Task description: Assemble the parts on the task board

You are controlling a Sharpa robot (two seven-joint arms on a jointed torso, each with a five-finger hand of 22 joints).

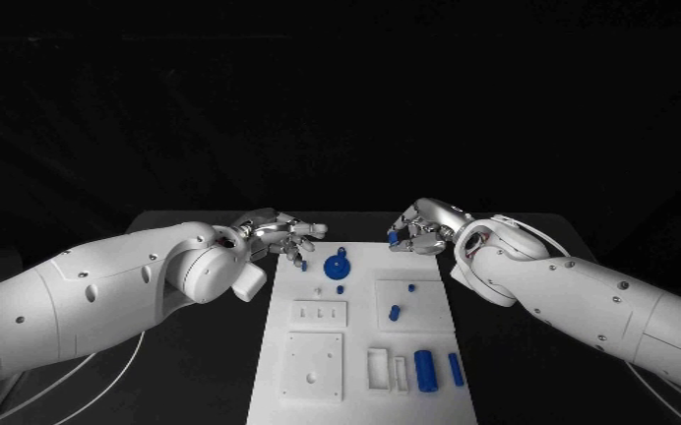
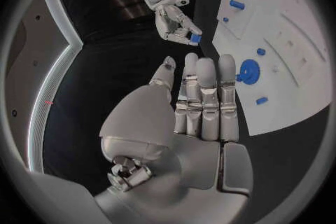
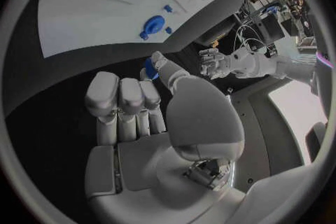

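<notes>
Blue against white: the white rectangular task board [image 1: 355, 346] carries a round blue disc part [image 1: 338, 268] near its far end, a small blue peg [image 1: 395, 313] standing mid-board, and two blue cylinders [image 1: 424, 369] lying loose at its near right (apparently unplaced). The silver right hand [image 1: 421, 228] hovers at the board's far right corner, pinching a small blue block part [image 2: 195, 38] between thumb and fingers. The silver left hand [image 1: 278, 232] hangs by the far left corner, fingers spread, holding nothing. Judging from this, assembly is partly done: the held piece and the loose cylinders remain to be seated
</notes>
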